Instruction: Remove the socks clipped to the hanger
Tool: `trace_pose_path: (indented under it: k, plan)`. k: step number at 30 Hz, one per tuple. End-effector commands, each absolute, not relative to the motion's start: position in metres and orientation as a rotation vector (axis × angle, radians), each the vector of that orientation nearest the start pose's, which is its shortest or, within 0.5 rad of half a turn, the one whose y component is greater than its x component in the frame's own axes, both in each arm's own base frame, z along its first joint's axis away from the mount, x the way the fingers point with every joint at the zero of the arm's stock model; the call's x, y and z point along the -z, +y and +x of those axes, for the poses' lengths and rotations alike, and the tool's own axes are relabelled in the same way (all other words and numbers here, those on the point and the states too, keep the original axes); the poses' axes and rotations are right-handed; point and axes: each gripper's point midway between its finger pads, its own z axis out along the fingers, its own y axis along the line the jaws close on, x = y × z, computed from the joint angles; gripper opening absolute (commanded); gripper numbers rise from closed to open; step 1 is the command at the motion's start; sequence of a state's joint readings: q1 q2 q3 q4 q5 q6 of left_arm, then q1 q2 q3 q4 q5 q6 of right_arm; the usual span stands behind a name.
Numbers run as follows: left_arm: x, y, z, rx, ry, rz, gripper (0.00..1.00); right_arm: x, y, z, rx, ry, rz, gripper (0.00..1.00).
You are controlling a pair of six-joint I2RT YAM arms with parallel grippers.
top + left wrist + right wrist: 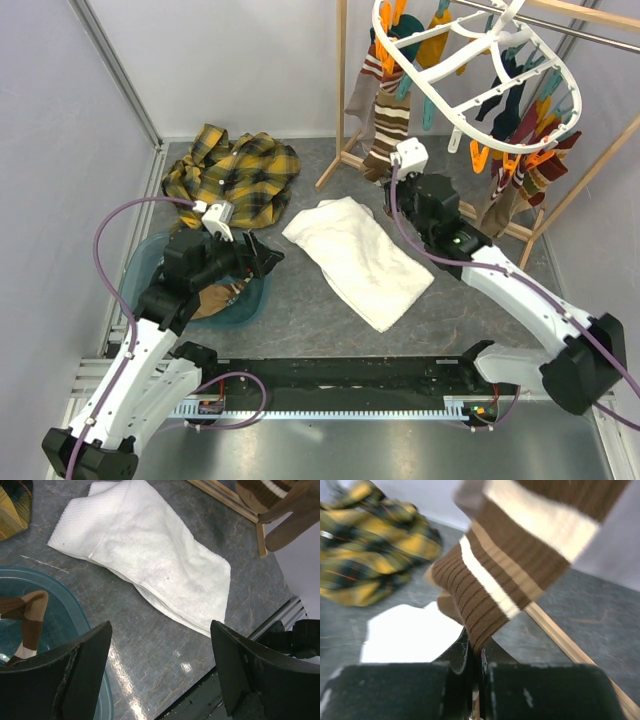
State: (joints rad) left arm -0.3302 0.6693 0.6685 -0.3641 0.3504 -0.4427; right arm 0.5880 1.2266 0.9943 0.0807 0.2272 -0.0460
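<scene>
The white ring hanger (441,104) hangs at the top right with several socks on orange and teal clips (509,162). A brown, cream-striped sock (386,124) hangs at its left side. My right gripper (397,178) is shut on this sock's lower end; the wrist view shows the sock (487,605) pinched between the closed jaws of the gripper (476,655). My left gripper (266,258) is open and empty, well above the table beside the teal basin (146,262). In the left wrist view the gripper (160,645) hangs over bare table. A brown sock (29,625) lies in the basin.
A yellow-black plaid shirt (235,175) lies at the back left. A white towel (360,260) lies in the middle of the table. The wooden rack frame (341,90) stands behind the hanger, its foot bar (227,500) on the floor.
</scene>
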Motion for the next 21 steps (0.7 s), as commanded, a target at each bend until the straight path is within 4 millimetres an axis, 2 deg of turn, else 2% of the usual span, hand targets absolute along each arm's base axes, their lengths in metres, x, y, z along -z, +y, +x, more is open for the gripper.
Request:
trace_pose_path:
  k: [1,3,5,6,7,8,9,10,12,13,15,16,21]
  plan:
    - [-0.256,-0.176,0.226,0.885,1.914,0.243,0.86,-0.322,0.216,0.332,-0.471,1.598,-0.384,0.0]
    - [-0.271,-0.189,0.222,0.902,1.888,0.289,0.86,-0.331,0.213,0.318,-0.515,1.586,-0.384,0.0]
    - [-0.272,-0.202,0.223,0.893,1.9,0.316,0.86,-0.338,0.208,0.307,-0.541,1.578,-0.363,0.0]
    - [-0.282,-0.213,0.22,0.89,1.881,0.341,0.86,-0.341,0.207,0.303,-0.557,1.57,-0.353,0.0]
    - [-0.28,-0.222,0.222,0.886,1.899,0.356,0.86,-0.344,0.206,0.299,-0.578,1.565,-0.342,0.0]
    - [-0.29,-0.23,0.222,0.897,1.883,0.368,0.86,-0.35,0.204,0.294,-0.59,1.548,-0.331,0.0]
    - [-0.296,-0.24,0.22,0.914,1.868,0.391,0.86,-0.353,0.209,0.287,-0.633,1.538,-0.358,0.0]
    - [-0.292,-0.251,0.223,0.924,1.888,0.403,0.86,-0.357,0.208,0.283,-0.649,1.532,-0.358,0.0]
    - [-0.31,-0.265,0.226,0.943,1.854,0.421,0.86,-0.373,0.204,0.273,-0.678,1.491,-0.337,0.0]
    - [-0.313,-0.27,0.229,0.942,1.851,0.431,0.86,-0.368,0.202,0.27,-0.674,1.517,-0.341,0.0]
    - [-0.329,-0.283,0.242,0.937,1.838,0.443,0.86,-0.377,0.194,0.26,-0.668,1.494,-0.34,0.0]
    - [-0.334,-0.284,0.247,0.92,1.835,0.447,0.86,-0.374,0.192,0.257,-0.66,1.505,-0.352,0.0]
    - [-0.402,-0.307,0.278,0.879,1.683,0.504,0.87,-0.369,0.181,0.246,-0.637,1.522,-0.353,0.0]
